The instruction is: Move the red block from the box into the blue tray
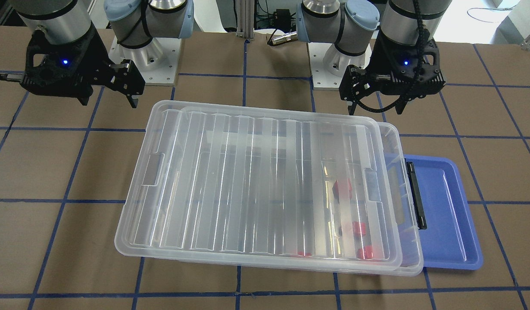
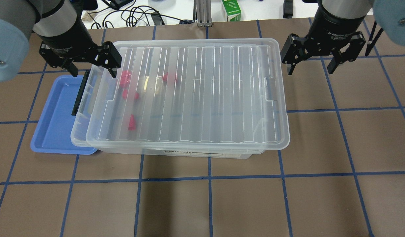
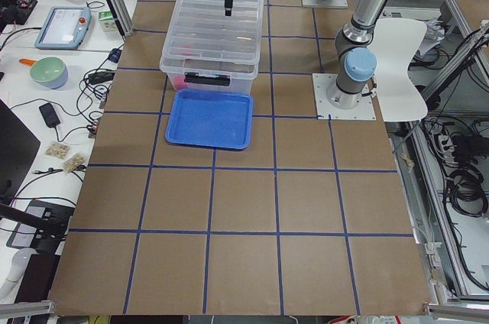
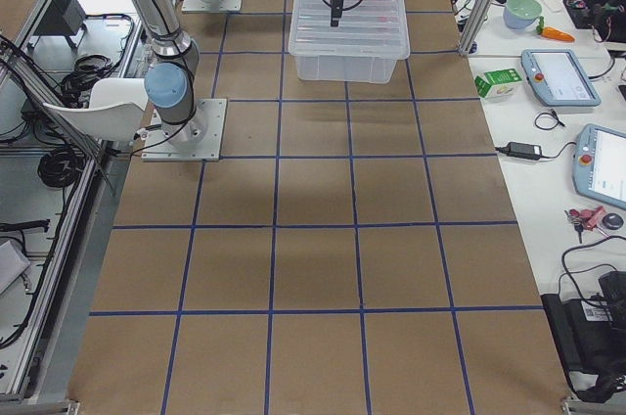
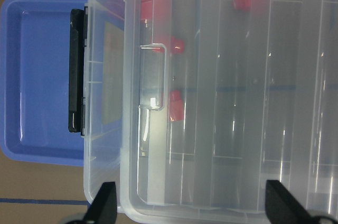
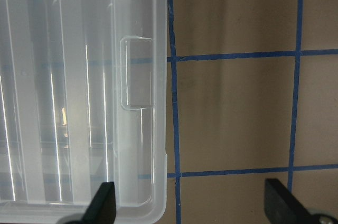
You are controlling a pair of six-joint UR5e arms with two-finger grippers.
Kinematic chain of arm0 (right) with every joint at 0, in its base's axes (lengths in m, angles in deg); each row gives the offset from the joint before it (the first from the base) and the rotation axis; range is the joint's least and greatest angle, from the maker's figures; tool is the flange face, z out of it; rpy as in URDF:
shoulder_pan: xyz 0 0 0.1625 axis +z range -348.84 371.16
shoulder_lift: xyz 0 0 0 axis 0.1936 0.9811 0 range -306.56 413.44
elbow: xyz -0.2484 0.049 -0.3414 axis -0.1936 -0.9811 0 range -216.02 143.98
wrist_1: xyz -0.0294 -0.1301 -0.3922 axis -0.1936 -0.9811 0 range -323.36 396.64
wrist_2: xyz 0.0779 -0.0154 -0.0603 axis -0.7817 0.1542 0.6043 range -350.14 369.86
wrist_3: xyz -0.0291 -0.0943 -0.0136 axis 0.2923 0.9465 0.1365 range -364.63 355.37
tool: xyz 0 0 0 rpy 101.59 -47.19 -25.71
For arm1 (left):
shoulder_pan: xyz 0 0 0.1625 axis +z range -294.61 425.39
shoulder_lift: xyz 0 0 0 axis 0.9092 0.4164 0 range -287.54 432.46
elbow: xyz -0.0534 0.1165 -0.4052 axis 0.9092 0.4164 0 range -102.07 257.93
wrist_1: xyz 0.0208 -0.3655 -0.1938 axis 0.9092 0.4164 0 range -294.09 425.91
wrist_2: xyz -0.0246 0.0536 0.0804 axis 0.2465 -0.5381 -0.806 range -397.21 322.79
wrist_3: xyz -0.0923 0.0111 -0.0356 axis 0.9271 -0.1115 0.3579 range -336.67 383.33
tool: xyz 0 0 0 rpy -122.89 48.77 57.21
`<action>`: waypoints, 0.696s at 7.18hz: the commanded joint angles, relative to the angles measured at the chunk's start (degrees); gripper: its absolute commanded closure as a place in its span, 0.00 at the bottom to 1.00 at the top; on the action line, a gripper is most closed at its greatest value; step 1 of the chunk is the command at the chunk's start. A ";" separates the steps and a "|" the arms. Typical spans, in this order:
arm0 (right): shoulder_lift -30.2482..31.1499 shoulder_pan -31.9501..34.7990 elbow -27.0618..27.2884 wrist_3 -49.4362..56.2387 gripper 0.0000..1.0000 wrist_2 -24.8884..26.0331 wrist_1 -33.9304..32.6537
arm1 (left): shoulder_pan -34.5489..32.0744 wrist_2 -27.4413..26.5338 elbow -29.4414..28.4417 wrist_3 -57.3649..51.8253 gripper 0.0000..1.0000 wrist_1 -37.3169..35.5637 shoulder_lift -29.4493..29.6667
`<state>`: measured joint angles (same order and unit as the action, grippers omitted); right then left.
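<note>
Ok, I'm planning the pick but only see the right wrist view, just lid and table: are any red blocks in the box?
Observer: Yes, four red blocks lie in the box, all toward its black latch end, near the open left gripper.
Operator: Is it closed?
Observer: The lid is on, but offset away from the latch, leaving a narrow strip of box uncovered there.
Operator: And the drop-off?
Observer: The blue tray sits on the table beside that latch end, empty.
</note>
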<state>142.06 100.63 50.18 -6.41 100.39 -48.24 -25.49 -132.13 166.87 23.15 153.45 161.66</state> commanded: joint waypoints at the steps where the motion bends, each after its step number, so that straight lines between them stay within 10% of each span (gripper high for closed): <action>1: -3.97 -0.79 0.72 -0.76 0.00 -0.61 -1.94 | 0.00 0.00 0.00 0.00 0.00 0.00 -0.09; 5: -11.79 -1.40 0.81 -4.52 0.00 -0.17 -9.59 | 0.00 0.00 0.00 0.00 0.00 0.00 -0.17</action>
<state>132.97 99.51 50.95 -8.75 100.20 -56.17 -25.49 -132.13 166.87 23.15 153.45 161.50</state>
